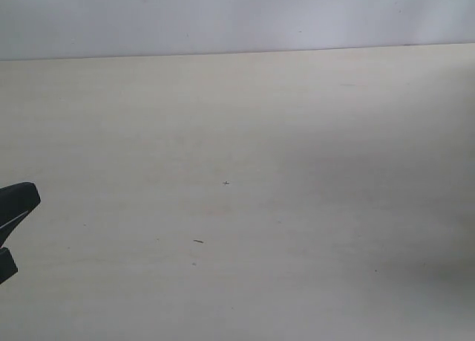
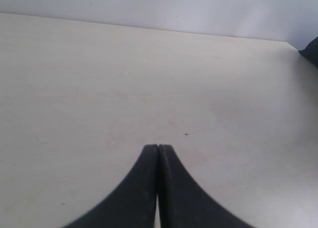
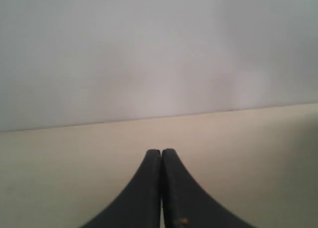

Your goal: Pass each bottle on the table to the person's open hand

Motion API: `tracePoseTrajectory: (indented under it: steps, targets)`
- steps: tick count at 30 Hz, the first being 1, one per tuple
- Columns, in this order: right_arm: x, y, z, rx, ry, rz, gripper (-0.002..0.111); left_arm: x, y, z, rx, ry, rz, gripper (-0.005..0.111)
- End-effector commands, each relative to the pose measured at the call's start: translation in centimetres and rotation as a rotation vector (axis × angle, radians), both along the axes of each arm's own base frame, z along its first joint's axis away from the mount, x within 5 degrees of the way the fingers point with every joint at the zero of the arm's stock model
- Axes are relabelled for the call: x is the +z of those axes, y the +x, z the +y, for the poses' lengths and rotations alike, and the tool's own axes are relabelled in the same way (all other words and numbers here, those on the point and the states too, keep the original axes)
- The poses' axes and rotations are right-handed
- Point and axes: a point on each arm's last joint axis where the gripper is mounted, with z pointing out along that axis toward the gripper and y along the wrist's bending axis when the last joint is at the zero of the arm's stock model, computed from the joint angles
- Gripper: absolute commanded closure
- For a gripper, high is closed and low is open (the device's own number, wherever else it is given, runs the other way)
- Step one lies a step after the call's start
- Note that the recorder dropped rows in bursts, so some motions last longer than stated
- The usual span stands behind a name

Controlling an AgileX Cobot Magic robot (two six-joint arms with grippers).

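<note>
The counter (image 1: 260,170) is a wide, flat, pale beige slab with a faint wood grain and a matte finish. It runs back to a plain grey-white wall (image 1: 223,18). The left claw (image 2: 158,147) has two smooth black fingers that curve to a point. They are pressed tip to tip with nothing between them, and they hang over bare counter with a tiny cross mark (image 2: 186,134) just beyond the tips. A short dark fleck (image 1: 198,241) lies nearer the camera. The right claw (image 3: 162,151) is the same shape and is likewise pinched together and empty. It sits above the counter's far part, facing the wall. A glossy black shape (image 1: 16,205) pokes in at the exterior view's left edge (probably the left arm's end, though that cannot be told for sure).
</note>
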Motion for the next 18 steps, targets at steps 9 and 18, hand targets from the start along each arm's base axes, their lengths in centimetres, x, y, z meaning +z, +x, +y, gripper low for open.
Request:
tracePoseTrajectory:
  steps: [9,18]
  targets:
    - [-3.13,0.30,-0.59,-0.089,0.111,0.128,0.108,0.00,-0.05,0.03,0.002,-0.008,-0.002,0.104]
    - [-3.13,0.31,-0.78,-0.107,0.058,0.124,0.108,0.00,-0.05,0.03,0.002,-0.008,-0.002,0.104]
